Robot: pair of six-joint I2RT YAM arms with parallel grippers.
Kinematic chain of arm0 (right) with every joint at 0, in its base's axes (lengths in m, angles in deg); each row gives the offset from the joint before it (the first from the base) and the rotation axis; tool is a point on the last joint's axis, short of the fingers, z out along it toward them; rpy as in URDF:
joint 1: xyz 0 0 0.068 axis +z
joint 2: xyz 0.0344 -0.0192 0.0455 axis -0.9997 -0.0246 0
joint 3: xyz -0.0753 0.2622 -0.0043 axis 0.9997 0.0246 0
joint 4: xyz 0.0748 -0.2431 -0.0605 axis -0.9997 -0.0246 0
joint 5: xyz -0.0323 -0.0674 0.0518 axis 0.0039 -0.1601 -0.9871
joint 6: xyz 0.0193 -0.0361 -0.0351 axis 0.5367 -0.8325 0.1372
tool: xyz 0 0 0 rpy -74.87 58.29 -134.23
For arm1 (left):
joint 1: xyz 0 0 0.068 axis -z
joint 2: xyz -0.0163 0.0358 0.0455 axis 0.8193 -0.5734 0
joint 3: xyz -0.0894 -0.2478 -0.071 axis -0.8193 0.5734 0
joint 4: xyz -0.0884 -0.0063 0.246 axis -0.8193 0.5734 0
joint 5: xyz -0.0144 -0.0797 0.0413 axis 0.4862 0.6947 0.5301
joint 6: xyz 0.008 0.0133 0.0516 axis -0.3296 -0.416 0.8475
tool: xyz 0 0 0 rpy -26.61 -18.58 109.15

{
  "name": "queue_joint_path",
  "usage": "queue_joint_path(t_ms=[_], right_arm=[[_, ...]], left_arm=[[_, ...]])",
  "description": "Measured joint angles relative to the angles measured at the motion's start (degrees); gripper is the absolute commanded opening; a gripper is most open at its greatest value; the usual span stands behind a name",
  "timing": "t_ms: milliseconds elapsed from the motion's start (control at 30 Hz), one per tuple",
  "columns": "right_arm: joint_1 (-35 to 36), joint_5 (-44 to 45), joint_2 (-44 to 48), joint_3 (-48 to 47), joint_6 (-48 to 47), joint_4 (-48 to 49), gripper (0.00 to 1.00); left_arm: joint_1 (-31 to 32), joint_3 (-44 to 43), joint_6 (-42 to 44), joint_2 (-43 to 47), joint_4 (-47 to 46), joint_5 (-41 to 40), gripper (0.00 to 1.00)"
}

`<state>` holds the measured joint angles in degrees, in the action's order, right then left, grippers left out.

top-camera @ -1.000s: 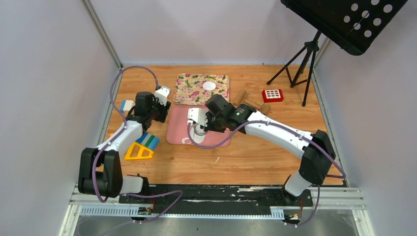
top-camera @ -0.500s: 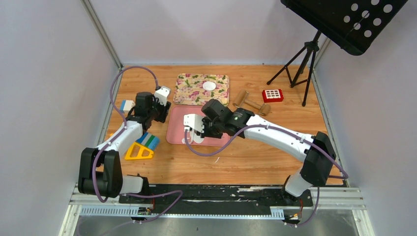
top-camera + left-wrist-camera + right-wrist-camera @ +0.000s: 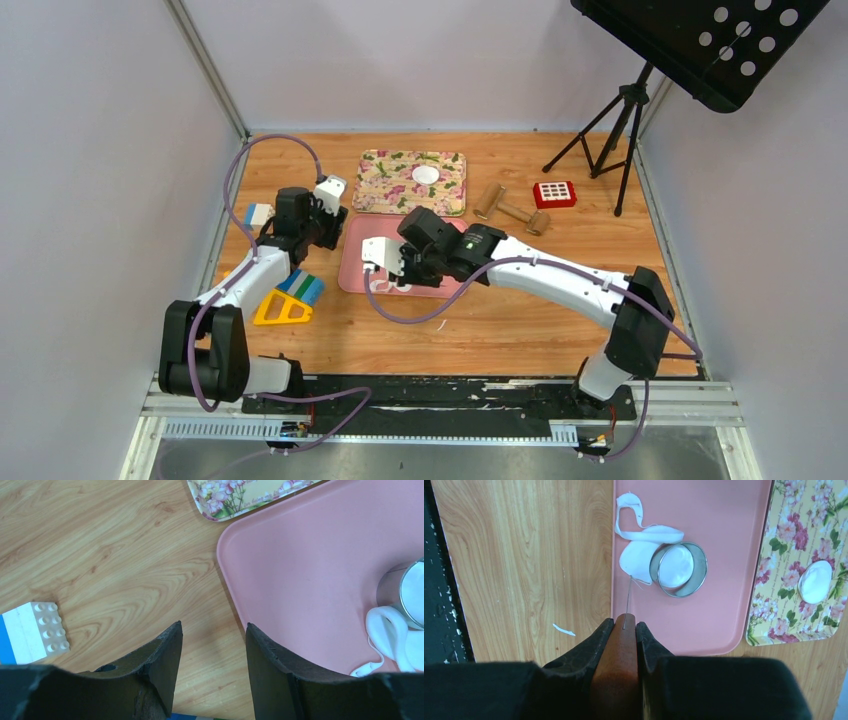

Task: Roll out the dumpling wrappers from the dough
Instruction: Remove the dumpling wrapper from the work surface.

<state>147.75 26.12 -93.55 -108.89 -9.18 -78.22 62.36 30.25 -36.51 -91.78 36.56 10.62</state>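
My right gripper (image 3: 624, 625) is clamped on a brown-handled pick (image 3: 620, 670) over the pink tray (image 3: 724, 595). My left gripper (image 3: 212, 630) hangs partly open and empty beside that tray. Dough scraps (image 3: 636, 560) touch the ring (image 3: 655, 566). One wrapper (image 3: 676, 566) lies inside it, another (image 3: 815, 581) on the floral tray (image 3: 784, 620) beyond.

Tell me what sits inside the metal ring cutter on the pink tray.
A round white dough disc fills the ring cutter; ragged dough scraps lie outside against it. The ring's wall hides the disc's edge.

No legible text, label, number or sign anywhere
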Motion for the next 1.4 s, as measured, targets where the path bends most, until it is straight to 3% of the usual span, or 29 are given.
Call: queue_joint_path(t_ms=[700, 1033, 1400], right_arm=[[4.1, 4.6, -7.4, -7.7, 2.6, 1.6, 0.00], [4.3, 5.2, -7.4, -8.2, 2.7, 1.8, 0.00], [4.6, 6.4, -7.4, -8.3, 2.8, 1.8, 0.00]], left_arm=[[0.1, 0.4, -0.6, -1.7, 0.0, 0.4, 0.57], [0.4, -2.7, -0.6, -10.0, 1.3, -6.8, 0.57], [1.6, -5.7, -1.7, -15.1, 3.1, -7.4, 0.56]])
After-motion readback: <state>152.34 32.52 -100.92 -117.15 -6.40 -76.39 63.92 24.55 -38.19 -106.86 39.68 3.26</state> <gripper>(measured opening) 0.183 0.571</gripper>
